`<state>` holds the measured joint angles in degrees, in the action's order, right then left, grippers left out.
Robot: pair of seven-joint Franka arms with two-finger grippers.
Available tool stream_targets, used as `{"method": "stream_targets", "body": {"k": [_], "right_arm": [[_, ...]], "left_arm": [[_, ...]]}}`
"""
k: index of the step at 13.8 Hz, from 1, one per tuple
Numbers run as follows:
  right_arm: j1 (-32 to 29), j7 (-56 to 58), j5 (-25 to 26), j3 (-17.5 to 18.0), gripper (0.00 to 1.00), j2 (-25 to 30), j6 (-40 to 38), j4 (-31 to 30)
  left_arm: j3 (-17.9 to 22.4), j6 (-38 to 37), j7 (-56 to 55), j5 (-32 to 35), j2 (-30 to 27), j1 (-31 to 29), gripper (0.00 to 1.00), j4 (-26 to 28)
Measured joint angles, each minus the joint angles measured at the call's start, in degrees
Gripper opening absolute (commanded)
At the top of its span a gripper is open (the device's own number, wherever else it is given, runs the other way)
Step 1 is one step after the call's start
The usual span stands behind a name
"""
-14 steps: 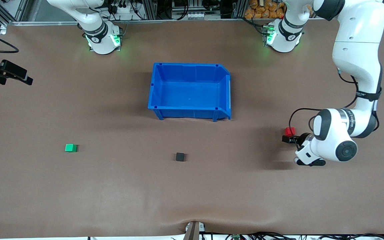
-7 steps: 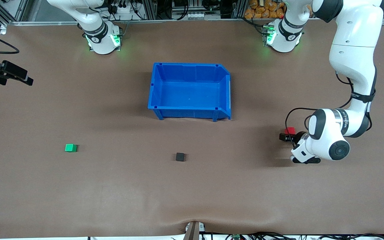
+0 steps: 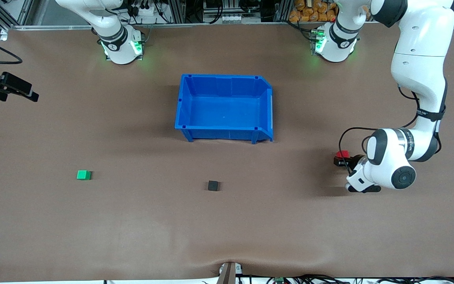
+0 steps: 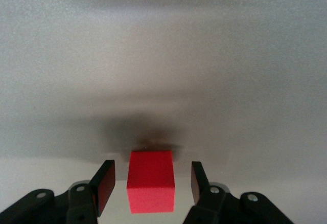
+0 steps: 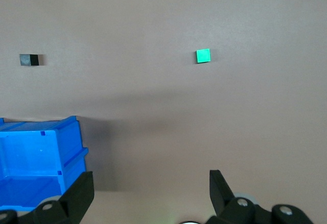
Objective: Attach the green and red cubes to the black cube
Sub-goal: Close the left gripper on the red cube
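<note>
Toward the left arm's end of the table, the red cube (image 4: 151, 188) sits between the fingers (image 4: 104, 185) of the left gripper (image 3: 340, 160) — the pads stand just off its two sides, a thin gap showing on each, so nothing is clamped on it. The cube rests on the brown table (image 3: 290, 221). The black cube (image 3: 213, 185) lies near the table's middle, nearer to the front camera than the blue bin (image 3: 224, 136) and well apart from the red one. The green cube (image 3: 83, 174) lies toward the right arm's end, about as near the front camera as the black cube. The right gripper (image 5: 148, 193) waits up over the right arm's end of the table — its fingers spread wide, holding nothing.
</note>
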<state>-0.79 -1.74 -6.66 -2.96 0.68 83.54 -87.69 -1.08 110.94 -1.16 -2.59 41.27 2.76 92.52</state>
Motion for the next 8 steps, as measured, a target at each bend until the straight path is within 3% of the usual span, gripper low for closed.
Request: {"method": "stream_targets", "body": {"k": [2, 6, 8], "right_arm": [[0.0, 0.0, 0.0, 0.0, 1.00, 0.0, 0.3, 0.0], [0.1, 0.0, 0.0, 0.1, 1.00, -0.1, 1.0, 0.0], [0.3, 0.0, 0.0, 0.2, 1.00, -0.6, 1.1, 0.0]], "left_arm": [[0.0, 0.0, 0.0, 0.0, 0.0, 0.0, 0.60, 0.1], [0.0, 0.0, 0.0, 0.0, 0.0, 0.0, 0.39, 0.7], [0.0, 0.0, 0.0, 0.0, 0.0, 0.0, 0.25, 0.8]]}}
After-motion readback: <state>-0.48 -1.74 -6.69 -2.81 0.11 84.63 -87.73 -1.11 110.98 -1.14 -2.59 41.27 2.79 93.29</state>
